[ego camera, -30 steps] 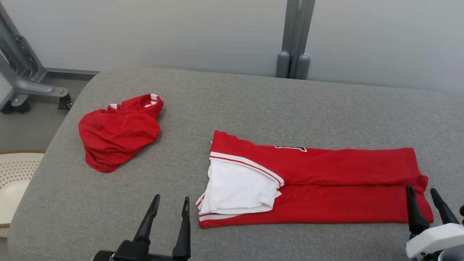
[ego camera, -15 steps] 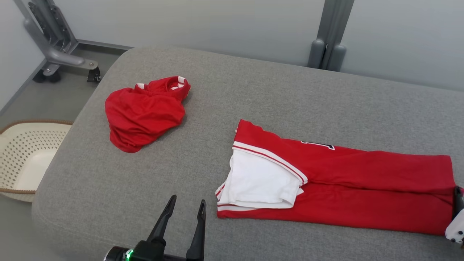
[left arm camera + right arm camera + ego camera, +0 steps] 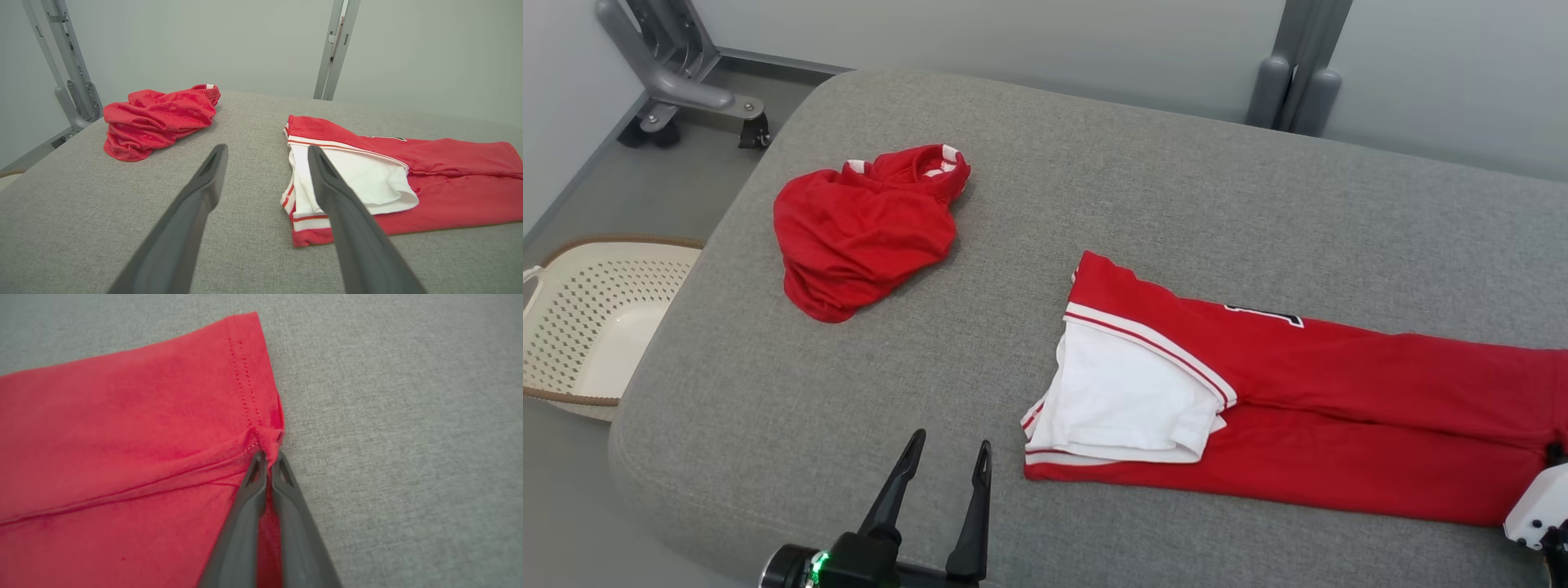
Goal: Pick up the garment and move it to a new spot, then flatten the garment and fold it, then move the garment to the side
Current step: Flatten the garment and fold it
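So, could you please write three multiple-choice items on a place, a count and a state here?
1. The crumpled red cloth lies: A) left of the folded jersey B) on it C) under it
2. Red garments on the grey pad: A) one B) two C) three
3. The right gripper is: A) open B) shut on the jersey's hem C) pressing bare pad
A, bare pad separates them; B, cloth plus jersey; B, fingers pinch bunched red fabric.
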